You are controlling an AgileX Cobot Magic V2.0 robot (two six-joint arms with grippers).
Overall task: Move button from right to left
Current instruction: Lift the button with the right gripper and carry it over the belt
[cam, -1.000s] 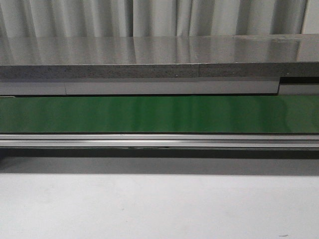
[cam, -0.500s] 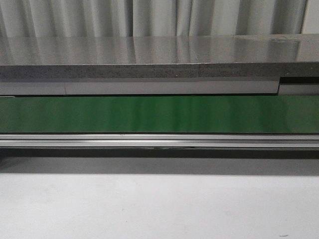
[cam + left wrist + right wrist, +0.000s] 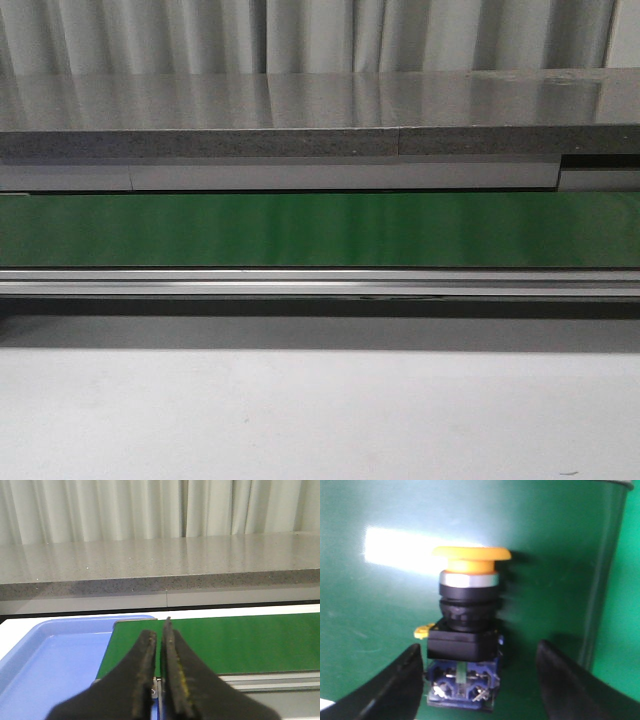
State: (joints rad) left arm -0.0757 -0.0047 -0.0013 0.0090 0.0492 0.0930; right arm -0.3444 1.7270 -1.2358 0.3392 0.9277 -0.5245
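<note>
The button (image 3: 467,625) lies on the green belt (image 3: 380,605) in the right wrist view: yellow-orange mushroom cap, black body, blue terminal block with a small green mark. My right gripper (image 3: 477,680) is open, one finger on each side of the button's base; the left finger (image 3: 395,685) is close to it, the right finger (image 3: 570,680) stands apart. My left gripper (image 3: 160,645) is shut and empty, over the end of the green belt (image 3: 240,640). Neither gripper nor the button shows in the front view.
A blue tray (image 3: 55,665) sits beside the belt's end in the left wrist view. The front view shows the green conveyor belt (image 3: 320,230), its metal rail (image 3: 320,283), a grey stone counter (image 3: 300,110) behind and a white table (image 3: 320,420) in front.
</note>
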